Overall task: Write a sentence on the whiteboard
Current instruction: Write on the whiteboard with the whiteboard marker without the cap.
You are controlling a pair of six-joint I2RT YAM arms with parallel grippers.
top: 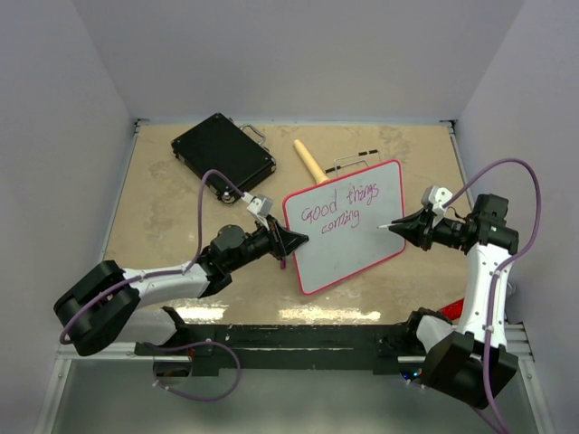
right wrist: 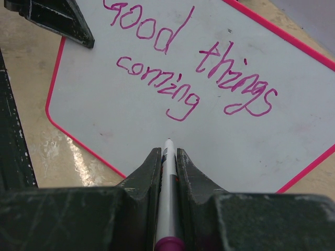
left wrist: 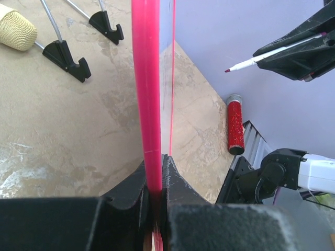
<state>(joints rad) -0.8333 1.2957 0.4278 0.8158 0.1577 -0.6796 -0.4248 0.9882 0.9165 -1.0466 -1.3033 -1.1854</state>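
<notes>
A mottled beige, stone-look tabletop [top: 154, 208] sits between pale lavender walls. Above its centre is held the glossy, round-cornered whiteboard [top: 353, 249]. On it the sentence [top: 342, 206] reads "Good things coming" in pink-purple handwriting. The left gripper [top: 297, 240] pinches its thin red-pink rim. The right gripper [top: 399, 228] is clamped on a slim white marker [right wrist: 167, 178].
</notes>
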